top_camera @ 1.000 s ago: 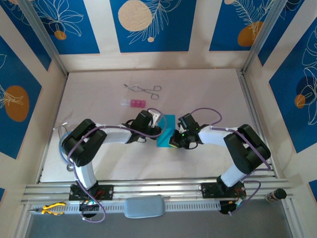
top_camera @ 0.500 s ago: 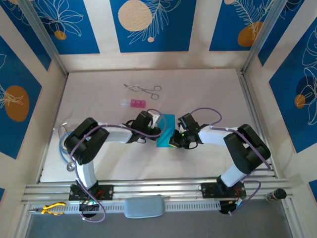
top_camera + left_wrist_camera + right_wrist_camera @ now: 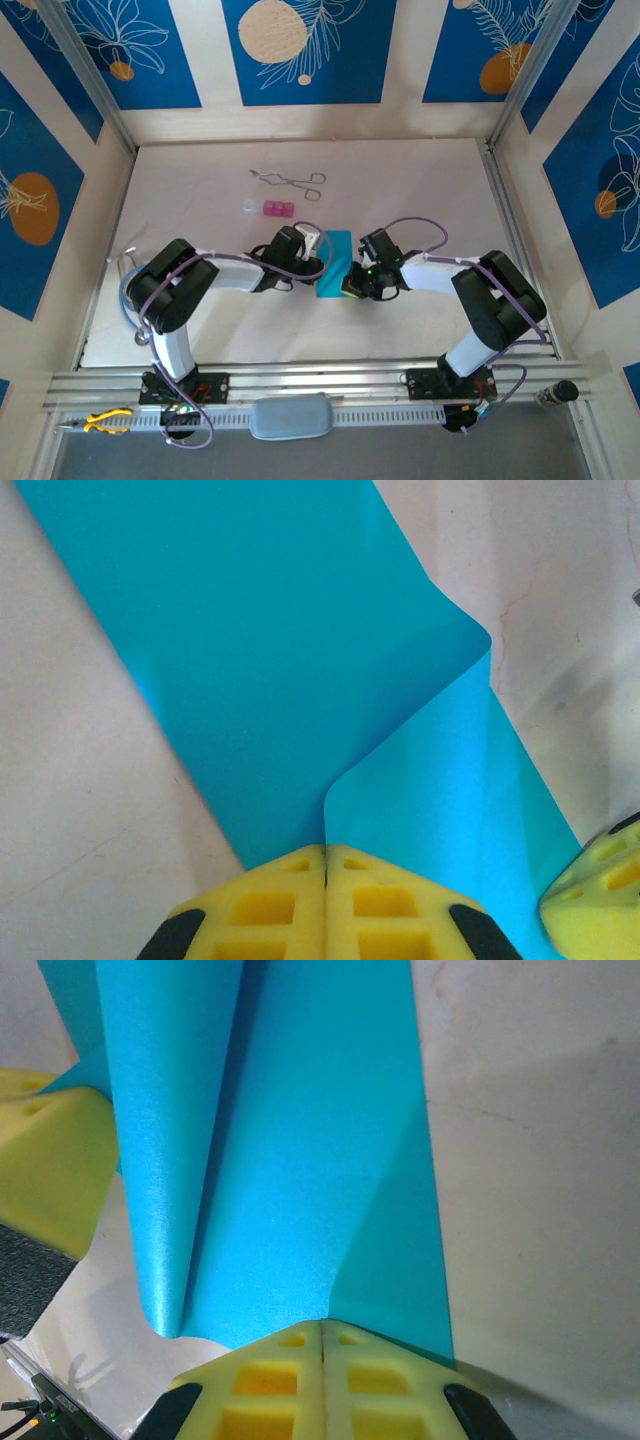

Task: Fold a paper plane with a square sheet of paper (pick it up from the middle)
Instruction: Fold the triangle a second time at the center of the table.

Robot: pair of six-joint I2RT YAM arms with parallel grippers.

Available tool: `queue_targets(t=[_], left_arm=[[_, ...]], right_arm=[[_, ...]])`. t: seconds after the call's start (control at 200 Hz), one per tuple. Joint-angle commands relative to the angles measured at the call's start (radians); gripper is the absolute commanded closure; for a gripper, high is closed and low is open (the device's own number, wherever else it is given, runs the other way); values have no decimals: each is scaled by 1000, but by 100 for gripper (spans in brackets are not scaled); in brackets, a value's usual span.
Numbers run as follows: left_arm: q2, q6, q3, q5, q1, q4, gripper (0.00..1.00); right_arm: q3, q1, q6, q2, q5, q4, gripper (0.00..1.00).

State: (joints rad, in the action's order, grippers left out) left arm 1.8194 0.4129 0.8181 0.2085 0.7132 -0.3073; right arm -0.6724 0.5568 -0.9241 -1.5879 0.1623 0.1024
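Now | pale table [image 3: 420, 180], blue leaf-print walls [image 3: 300, 70] | left gripper [image 3: 325, 858], right gripper [image 3: 322, 1332] closed tight on square sheet of paper [image 3: 270, 640]

The top external camera sits high above and behind the two arm bases. It looks down and forward over the whole tabletop [image 3: 420, 190] as far as the patterned back wall [image 3: 300, 50], from far enough that the cyan-blue paper [image 3: 337, 252] is a small patch at mid-frame.

The left wrist camera rides just behind the left arm's fingers [image 3: 260, 910], which enter at its bottom edge. It looks along them, very near, onto the paper and tabletop. The right wrist camera is set the same way behind the right arm's fingers [image 3: 270, 1380].

All three views share the paper. Each wrist view also catches the other arm's fingers at its edge.
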Motion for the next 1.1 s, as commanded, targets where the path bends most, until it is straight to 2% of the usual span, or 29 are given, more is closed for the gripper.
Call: queue_targets(t=[0.0,1.091], left_arm=[[-27,6,-14,5,-14,-32,100],[12,-22,2,16,-19,-53,100]], right_arm=[[11,-1,13,-30,-36,109,100],[0,5,14,-56,-22,109,100]])
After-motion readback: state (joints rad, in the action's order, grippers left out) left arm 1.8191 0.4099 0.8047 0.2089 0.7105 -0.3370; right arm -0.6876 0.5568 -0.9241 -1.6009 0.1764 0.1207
